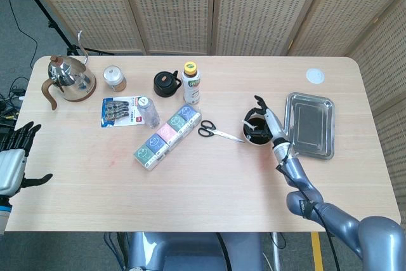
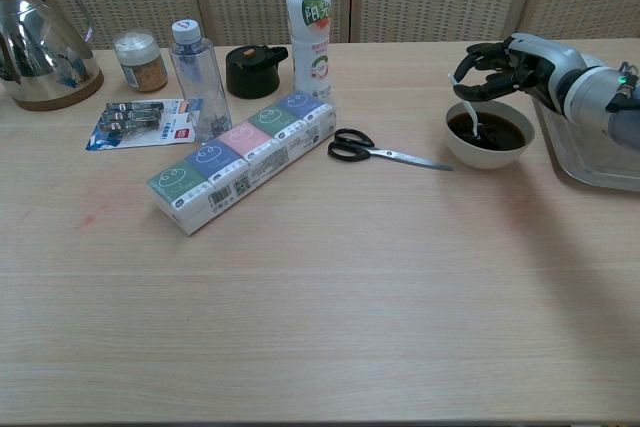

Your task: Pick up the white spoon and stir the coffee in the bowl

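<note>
A white bowl (image 2: 488, 151) (image 1: 247, 138) of dark coffee stands right of the table's middle. My right hand (image 2: 503, 65) (image 1: 264, 117) hovers over its far rim and pinches the white spoon (image 2: 466, 107) (image 1: 255, 126), whose tip dips into the coffee on the bowl's left side. My left hand (image 1: 15, 158) hangs off the table's left edge in the head view, fingers spread, holding nothing.
Black-handled scissors (image 2: 385, 150) lie just left of the bowl. A metal tray (image 1: 309, 124) sits to its right. Further left are a tissue multipack (image 2: 243, 158), two bottles (image 2: 309, 29), a black pot (image 2: 256, 71), a jar (image 2: 139, 60), a kettle (image 2: 40, 44) and a packet (image 2: 138, 121).
</note>
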